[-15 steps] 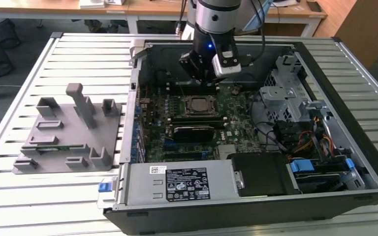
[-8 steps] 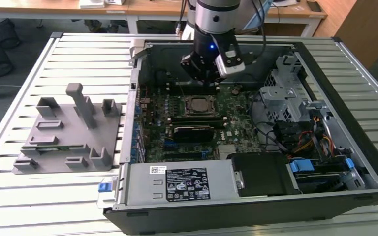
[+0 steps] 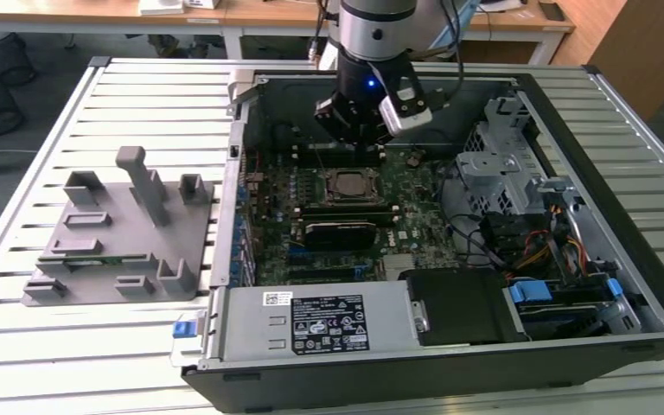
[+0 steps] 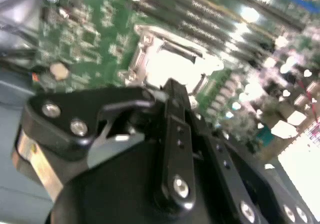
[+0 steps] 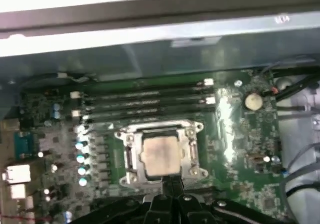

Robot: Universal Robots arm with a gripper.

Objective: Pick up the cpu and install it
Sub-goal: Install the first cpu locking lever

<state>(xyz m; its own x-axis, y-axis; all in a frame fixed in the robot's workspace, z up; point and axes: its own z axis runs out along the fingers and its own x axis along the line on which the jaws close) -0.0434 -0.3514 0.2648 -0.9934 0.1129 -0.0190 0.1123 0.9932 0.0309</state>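
chip in its socket, gripper just above

in the exterior view, going from that view's left: a grey holder [image 3: 124, 229] sits on the slatted table [image 3: 32, 346], well apart from the open computer case [image 3: 609, 285]. inside the case lies the green board [image 3: 418, 186], and near its middle the socket frame [image 3: 349, 186] with the cpu [image 3: 349, 184] lying flat inside it. the first wrist view shows the cpu [image 5: 160, 155] framed by the metal bracket [image 5: 131, 156], with the memory slots [image 5: 145, 102] just beyond.

what could go wrong, as a judgement: if the chip is not fully seated or is turned the wrong way, any push from above could bend the socket contacts. a sideways brush from the fingertips could also shift it in the frame.

the arm [image 3: 376, 26] comes down nearly straight from above, with the gripper [image 3: 353, 143] hanging close over the far edge of the socket. in the first wrist view the gripper [image 5: 171, 184] has its fingers pressed together and holds nothing.
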